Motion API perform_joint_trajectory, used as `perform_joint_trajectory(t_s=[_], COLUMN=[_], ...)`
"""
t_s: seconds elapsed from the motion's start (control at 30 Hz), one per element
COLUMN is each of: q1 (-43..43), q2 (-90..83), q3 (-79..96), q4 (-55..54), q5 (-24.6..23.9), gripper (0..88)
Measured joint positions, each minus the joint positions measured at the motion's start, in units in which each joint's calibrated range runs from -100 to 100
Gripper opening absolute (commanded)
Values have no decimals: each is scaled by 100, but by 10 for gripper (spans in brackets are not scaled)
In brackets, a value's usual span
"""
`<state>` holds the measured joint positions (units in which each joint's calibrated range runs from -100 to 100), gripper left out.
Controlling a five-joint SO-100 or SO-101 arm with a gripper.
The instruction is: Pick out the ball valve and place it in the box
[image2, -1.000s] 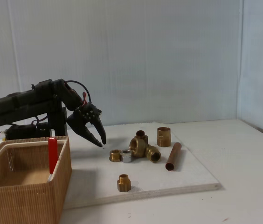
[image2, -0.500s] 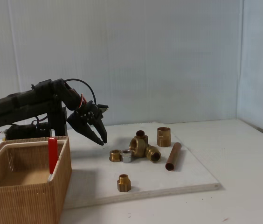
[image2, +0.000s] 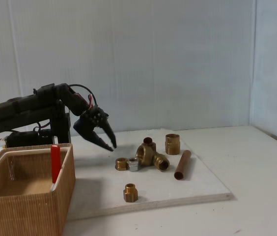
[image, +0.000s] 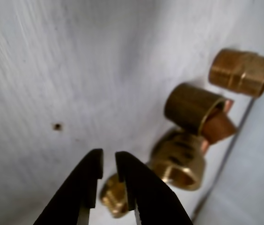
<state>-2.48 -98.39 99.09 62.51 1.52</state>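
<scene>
The ball valve's red lever handle [image2: 55, 162] stands upright inside the tan wicker box [image2: 30, 211] at the lower left of the fixed view; its brass body is hidden by the box wall. My black gripper [image2: 113, 146] hangs to the right of the box, above the white board, its tips pointing down and right toward the brass fittings. In the wrist view the gripper [image: 108, 161] has its jaws almost touching, with nothing between them, hovering over the pale board.
Loose on the white board [image2: 197, 189] lie a brass tee [image2: 151, 155], a threaded nipple [image2: 172, 143], a copper tube [image2: 182, 164], a nut pair [image2: 127, 164] and a small fitting [image2: 130, 192]. The wrist view shows blurred brass fittings [image: 193, 108] at right.
The gripper has risen a little and swung right toward the fittings, without opening. The valve and box have not moved.
</scene>
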Motion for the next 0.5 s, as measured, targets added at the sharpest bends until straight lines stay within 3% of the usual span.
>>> perform_joint_trajectory(t_s=[0.5], q1=[0], q2=[0], q3=[0], q4=[-619], q5=[238], gripper=[16])
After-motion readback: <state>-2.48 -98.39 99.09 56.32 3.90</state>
